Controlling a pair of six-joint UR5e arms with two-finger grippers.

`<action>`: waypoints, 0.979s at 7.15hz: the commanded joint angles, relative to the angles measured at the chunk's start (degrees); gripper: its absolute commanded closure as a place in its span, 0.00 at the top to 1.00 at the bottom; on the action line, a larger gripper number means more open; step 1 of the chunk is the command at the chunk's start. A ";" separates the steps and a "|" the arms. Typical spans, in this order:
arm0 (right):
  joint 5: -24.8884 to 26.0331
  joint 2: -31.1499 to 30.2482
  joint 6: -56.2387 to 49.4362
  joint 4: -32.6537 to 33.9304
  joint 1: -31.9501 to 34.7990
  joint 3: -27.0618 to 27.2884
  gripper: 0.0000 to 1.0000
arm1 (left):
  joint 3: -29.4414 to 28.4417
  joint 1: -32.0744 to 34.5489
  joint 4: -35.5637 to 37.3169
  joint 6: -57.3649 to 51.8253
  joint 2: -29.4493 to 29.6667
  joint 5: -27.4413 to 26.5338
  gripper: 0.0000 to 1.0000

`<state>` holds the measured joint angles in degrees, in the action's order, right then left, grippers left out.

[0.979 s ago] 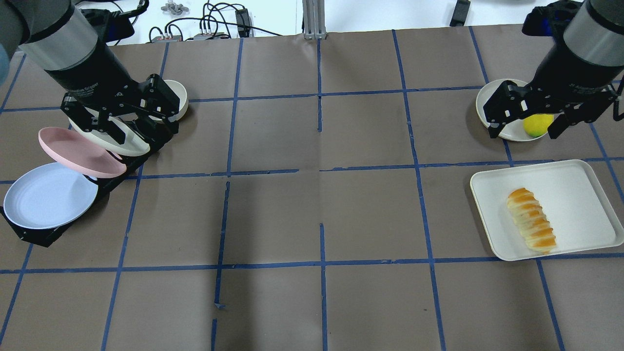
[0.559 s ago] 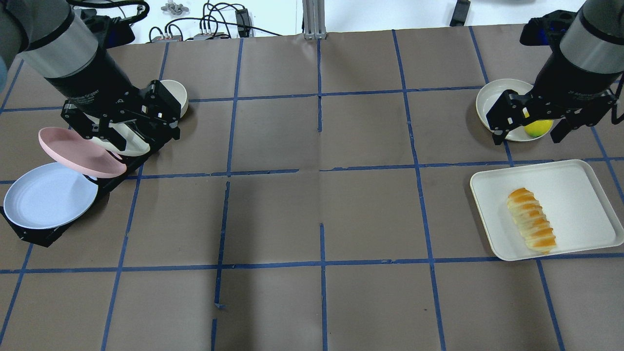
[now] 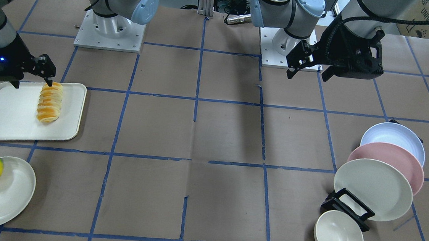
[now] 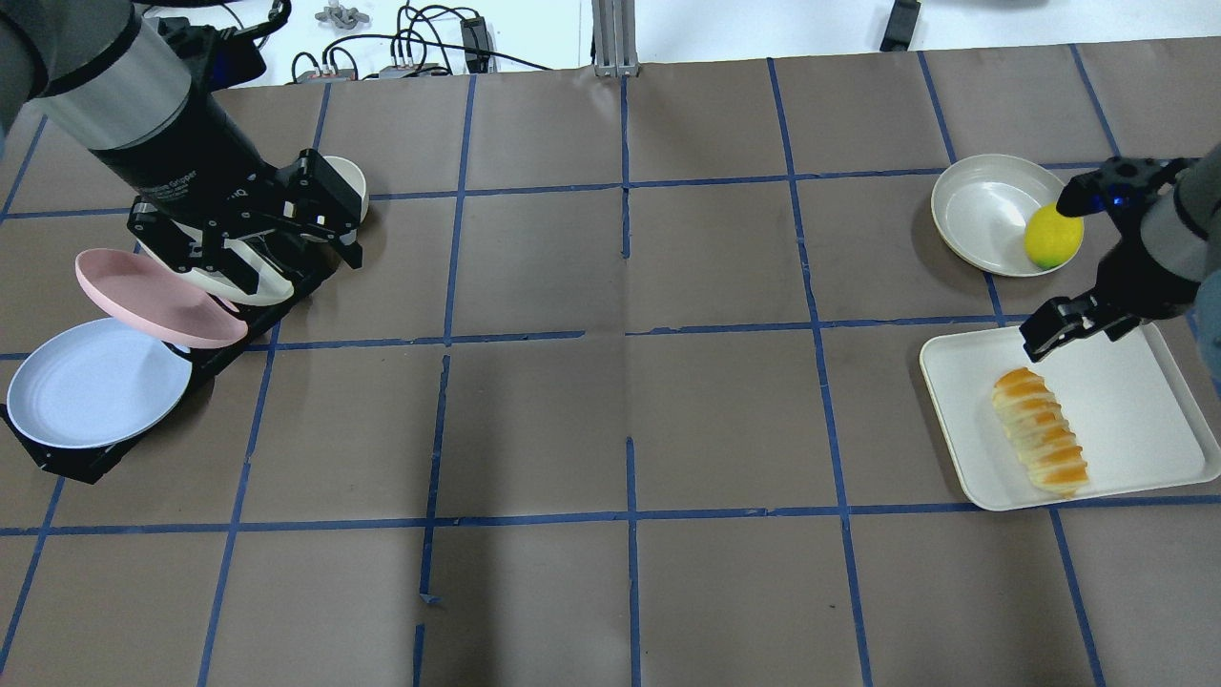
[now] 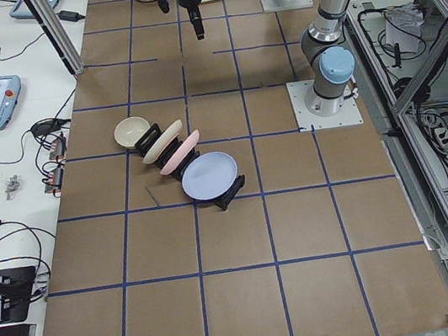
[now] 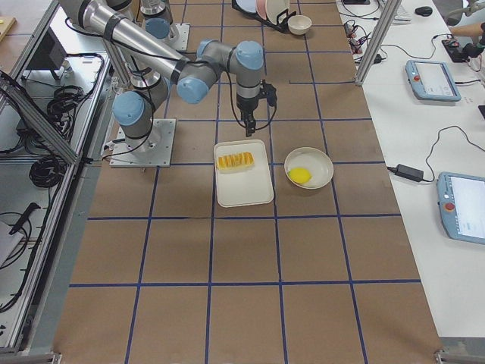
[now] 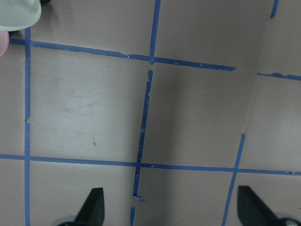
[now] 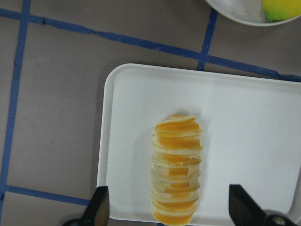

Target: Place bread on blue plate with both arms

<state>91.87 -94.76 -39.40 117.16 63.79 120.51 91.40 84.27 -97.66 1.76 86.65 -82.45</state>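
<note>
The bread [image 4: 1040, 429] lies on a white tray [image 4: 1135, 410] at the right; it also shows in the front view [image 3: 50, 102] and the right wrist view [image 8: 176, 169]. The blue plate [image 4: 95, 382] leans in a black rack [image 4: 67, 458] at the left, also in the front view [image 3: 393, 136]. My right gripper [image 4: 1097, 329] hovers open and empty above the tray; in its wrist view [image 8: 171, 209] the bread lies between the fingers, well below. My left gripper [image 4: 253, 258] is open and empty, high near the rack, and its wrist view [image 7: 171, 207] shows bare table.
The rack also holds a pink plate [image 4: 157, 296] and a cream plate [image 4: 238, 281]; a small cream bowl [image 4: 348, 186] stands at its far end. A yellow lemon [image 4: 1053, 239] sits on a cream plate [image 4: 983, 210] beyond the tray.
My right gripper has moved from above the lemon plate to above the tray and bread. My left gripper has hardly moved.
</note>
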 commanded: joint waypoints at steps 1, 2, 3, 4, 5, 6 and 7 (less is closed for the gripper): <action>0.15 1.58 -1.56 7.02 -1.91 4.55 0.90 | 0.79 0.11 -0.25 2.00 -0.25 -0.77 1.00; 0.15 4.47 -1.56 8.51 -3.39 4.55 0.90 | 0.71 0.11 -2.43 2.11 -0.08 -0.60 1.00; 0.15 7.72 -1.56 10.09 -5.58 4.55 0.90 | 0.79 -0.59 -2.80 -4.07 0.01 -2.52 1.00; -0.37 9.92 -1.56 10.89 -8.13 4.90 0.89 | 0.71 -1.82 -2.19 -13.96 -0.25 -8.63 1.00; -0.55 10.38 -1.38 10.81 -8.42 5.86 0.89 | 0.88 -3.39 -1.06 -15.11 -0.16 -10.51 1.00; -0.73 10.38 -1.21 10.90 -8.42 7.61 0.86 | 1.23 -2.63 -1.13 -13.64 -0.16 -10.62 1.00; -2.04 10.38 -1.12 10.64 -8.42 7.98 0.85 | 1.15 -3.31 -1.05 -14.58 0.19 -10.53 1.00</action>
<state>90.95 -84.53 -40.66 127.93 55.51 127.54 92.49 81.46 -98.87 -12.05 86.58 -92.61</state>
